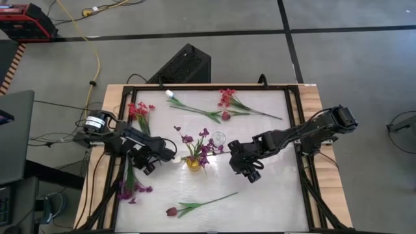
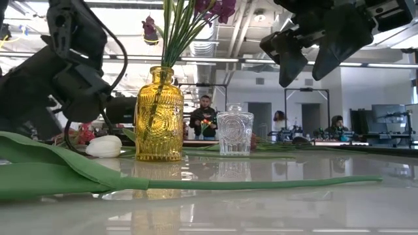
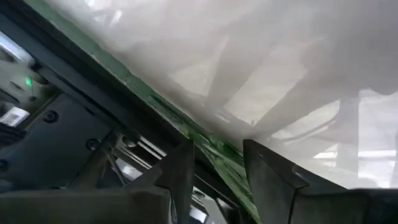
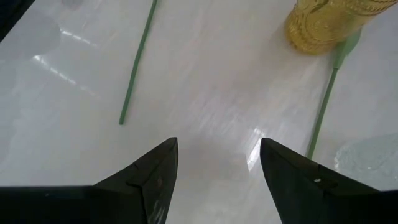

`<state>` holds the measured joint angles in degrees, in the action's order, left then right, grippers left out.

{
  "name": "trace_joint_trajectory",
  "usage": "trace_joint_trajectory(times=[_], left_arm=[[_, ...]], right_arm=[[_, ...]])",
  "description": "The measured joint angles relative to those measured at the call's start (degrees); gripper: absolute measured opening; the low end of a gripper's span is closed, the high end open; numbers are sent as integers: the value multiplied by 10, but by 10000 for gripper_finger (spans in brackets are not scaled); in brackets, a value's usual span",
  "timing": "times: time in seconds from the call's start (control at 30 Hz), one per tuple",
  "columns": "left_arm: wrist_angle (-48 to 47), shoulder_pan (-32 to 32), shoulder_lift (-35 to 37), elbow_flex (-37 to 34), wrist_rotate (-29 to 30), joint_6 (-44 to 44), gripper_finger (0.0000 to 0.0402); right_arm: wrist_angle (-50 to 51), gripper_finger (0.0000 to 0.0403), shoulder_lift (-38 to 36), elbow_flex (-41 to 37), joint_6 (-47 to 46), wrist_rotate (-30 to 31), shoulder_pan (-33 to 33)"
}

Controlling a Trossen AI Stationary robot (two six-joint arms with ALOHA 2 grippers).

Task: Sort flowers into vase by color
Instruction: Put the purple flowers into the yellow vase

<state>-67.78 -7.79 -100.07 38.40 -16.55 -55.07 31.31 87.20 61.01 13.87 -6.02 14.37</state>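
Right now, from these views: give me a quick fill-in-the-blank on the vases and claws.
1. The purple flowers stand in the ____ vase.
2. The clear glass vase holds ____ flowers.
3. The right claw hangs above the table with its fingers ____.
4. The left claw straddles a ____ stem.

Missing: yellow; no; open; green

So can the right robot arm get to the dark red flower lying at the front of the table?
Probably yes. The right gripper hangs open above bare table, and nothing lies between it and the dark red flower on its long green stem.
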Motion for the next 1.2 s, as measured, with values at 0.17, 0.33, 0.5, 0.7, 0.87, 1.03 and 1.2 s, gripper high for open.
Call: trace_joint_trajectory(times=[0.17, 0.33, 0.5, 0.7, 0.87, 1.03, 1.2], left_arm=[[26, -5, -1, -4, -10, 5, 140], [34, -6, -3, 11, -8, 28, 114], [31, -6, -3, 15, 9, 31, 29], [15, -6, 15, 37, 87, 34, 4], [-40, -2, 58, 97, 153, 18, 0], [-105, -1, 124, 178, 215, 4, 0], [-157, -1, 196, 262, 298, -12, 0]], right_arm=[[-2, 255, 0, 0, 0, 0, 0], [-2, 255, 0, 0, 0, 0, 0], [-4, 255, 0, 0, -3, 0, 0], [-1, 255, 0, 0, -3, 0, 0], [1, 255, 0, 0, -4, 0, 0], [5, 255, 0, 0, -4, 0, 0], [-1, 255, 0, 0, 38, 3, 0]])
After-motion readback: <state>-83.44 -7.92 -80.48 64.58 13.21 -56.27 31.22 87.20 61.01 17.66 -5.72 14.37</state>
